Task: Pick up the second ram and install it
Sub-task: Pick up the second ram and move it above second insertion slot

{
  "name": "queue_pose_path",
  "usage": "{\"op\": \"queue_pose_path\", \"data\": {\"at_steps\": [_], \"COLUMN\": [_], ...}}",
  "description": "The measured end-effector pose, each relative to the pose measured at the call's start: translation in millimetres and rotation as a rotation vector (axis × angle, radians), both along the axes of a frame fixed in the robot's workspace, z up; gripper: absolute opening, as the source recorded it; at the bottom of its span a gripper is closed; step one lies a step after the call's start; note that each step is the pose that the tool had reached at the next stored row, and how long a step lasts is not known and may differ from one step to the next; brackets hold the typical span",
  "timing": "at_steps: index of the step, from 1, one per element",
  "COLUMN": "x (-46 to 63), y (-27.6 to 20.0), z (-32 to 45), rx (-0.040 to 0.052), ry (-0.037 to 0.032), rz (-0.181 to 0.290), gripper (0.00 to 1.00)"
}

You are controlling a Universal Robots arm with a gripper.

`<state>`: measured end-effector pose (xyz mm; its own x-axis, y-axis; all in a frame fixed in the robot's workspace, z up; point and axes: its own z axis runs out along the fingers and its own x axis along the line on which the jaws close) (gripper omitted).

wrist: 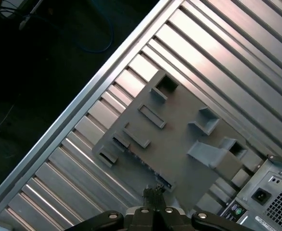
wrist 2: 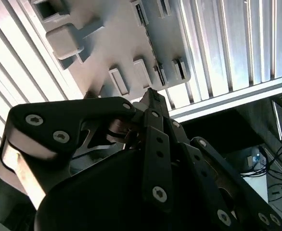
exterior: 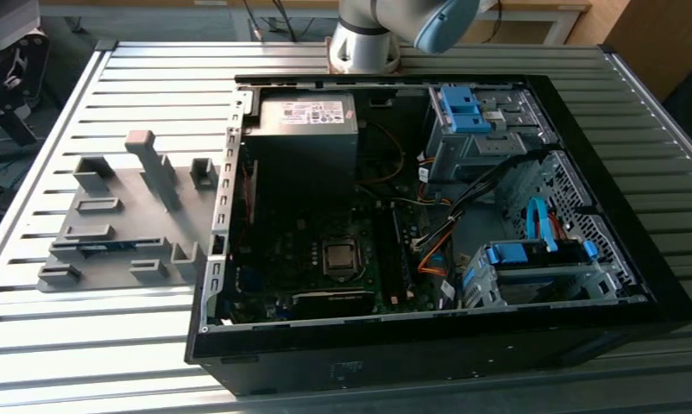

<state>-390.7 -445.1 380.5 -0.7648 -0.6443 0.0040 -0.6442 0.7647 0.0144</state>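
Black gripper (wrist 2: 151,96) links, flat plates joined by socket-head screws, lie closest in the second wrist view. The links taper to fingers (wrist: 154,192) that appear pressed together, with nothing seen between them. The gripper hangs above the fixture tray (wrist: 179,130), apart from it.

Task status: pick-up has not taken place. The second ram (exterior: 98,246) reads as a thin blue-green strip standing on edge in the long pocket of the fixture tray. That tray sits on the counter (exterior: 116,345) at the exterior view's left of the computer case (exterior: 622,285). No stick is carried. Grasping, transfer and seating appear to remain.

The memory slots (exterior: 394,250) run just beside the CPU socket (exterior: 340,256) on the motherboard (exterior: 277,250). Whether a first stick is seated there cannot be told.

Materials:
- Counter: ribbed aluminium slats, brushed and strongly reflective.
- Fixture tray: matte grey plastic with rectangular pockets and upright square posts.
- Computer case: black sheet metal, side open, with perforated bays.
- Drive clips (exterior: 467,108): chunky bright-blue plastic.
- Motherboard: dark board with a square metallic socket at the centre.
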Motion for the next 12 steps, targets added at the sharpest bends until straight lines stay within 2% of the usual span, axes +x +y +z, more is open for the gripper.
{"op": "queue_pose_path", "data": {"at_steps": [7,10,12], "x": [0.0,-0.1,0.1], "y": [0.0,0.0,0.0], "z": [-0.6,-1.1,-1.3], "rx": [-0.0001,-0.0004,-0.0004], "ry": [-0.0024,-0.0128,-0.016], "rz": [0.069,0.087,0.107], "gripper": [0.11,0.11,0.11]}}
